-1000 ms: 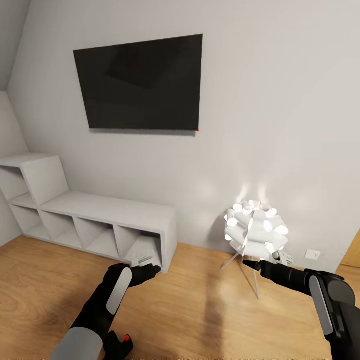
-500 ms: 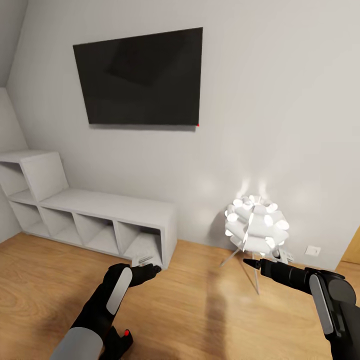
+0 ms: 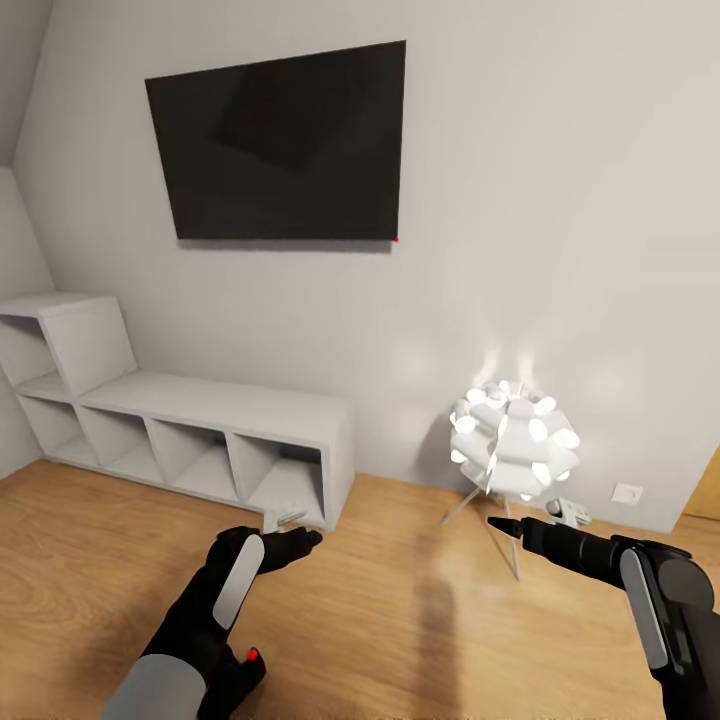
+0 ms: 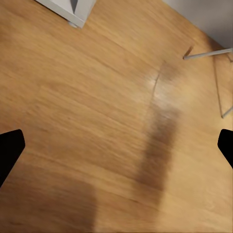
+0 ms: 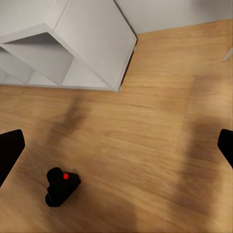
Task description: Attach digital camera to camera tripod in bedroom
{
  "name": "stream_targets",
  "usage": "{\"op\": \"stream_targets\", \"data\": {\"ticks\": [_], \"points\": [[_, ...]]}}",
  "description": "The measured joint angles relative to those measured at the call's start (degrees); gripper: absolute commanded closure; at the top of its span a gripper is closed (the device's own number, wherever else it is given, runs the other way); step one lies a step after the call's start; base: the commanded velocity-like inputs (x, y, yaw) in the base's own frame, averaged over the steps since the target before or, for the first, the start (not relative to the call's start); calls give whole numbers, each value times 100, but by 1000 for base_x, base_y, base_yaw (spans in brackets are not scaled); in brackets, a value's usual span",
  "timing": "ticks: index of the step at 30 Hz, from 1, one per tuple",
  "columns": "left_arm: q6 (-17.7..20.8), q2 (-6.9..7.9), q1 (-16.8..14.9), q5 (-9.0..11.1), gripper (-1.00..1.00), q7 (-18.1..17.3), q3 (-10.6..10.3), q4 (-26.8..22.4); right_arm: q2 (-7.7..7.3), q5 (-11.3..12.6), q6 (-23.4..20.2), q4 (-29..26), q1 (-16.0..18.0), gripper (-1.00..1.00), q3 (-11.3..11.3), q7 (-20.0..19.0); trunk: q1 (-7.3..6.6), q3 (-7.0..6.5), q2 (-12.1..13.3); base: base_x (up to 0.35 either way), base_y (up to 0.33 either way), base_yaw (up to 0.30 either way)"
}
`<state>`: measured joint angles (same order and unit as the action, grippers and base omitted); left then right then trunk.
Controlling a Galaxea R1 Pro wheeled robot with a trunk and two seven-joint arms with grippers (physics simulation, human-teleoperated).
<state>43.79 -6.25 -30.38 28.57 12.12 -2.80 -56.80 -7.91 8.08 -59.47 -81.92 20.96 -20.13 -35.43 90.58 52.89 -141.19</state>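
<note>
The camera (image 5: 61, 186) lay on the wood floor (image 3: 400, 610), beside the left arm, near the grey shelf (image 3: 200, 430). Both grippers, left (image 4: 116, 145) and right (image 5: 116, 150), were held wide open, empty.

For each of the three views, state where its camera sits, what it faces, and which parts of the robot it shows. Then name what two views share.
Head view: from the head, facing the wall, TV and cube shelf; both arms show.
Left wrist view: on the left arm, facing the floor; the open left tool frames it.
Right wrist view: on the right arm, facing the floor and digital camera; the open right tool frames it.
Shared: head and right wrist views both show the camera and shelf.
</note>
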Motion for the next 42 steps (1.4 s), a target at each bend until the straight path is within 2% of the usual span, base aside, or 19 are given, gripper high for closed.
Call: {"op": "stream_targets", "data": {"ticks": [5, 42], "points": [[0, 0, 0, 0, -100, 0, 1, -6, 0, 4, -2, 2, 0, -100, -7, 1, 110, 90, -201, 0, 0, 0], [0, 0, 0, -5, -100, 0, 1, -17, -6, 25, -3, 11, 0, -100, -20, -7, 206, 910, -251, 0, 0, 0]]}}
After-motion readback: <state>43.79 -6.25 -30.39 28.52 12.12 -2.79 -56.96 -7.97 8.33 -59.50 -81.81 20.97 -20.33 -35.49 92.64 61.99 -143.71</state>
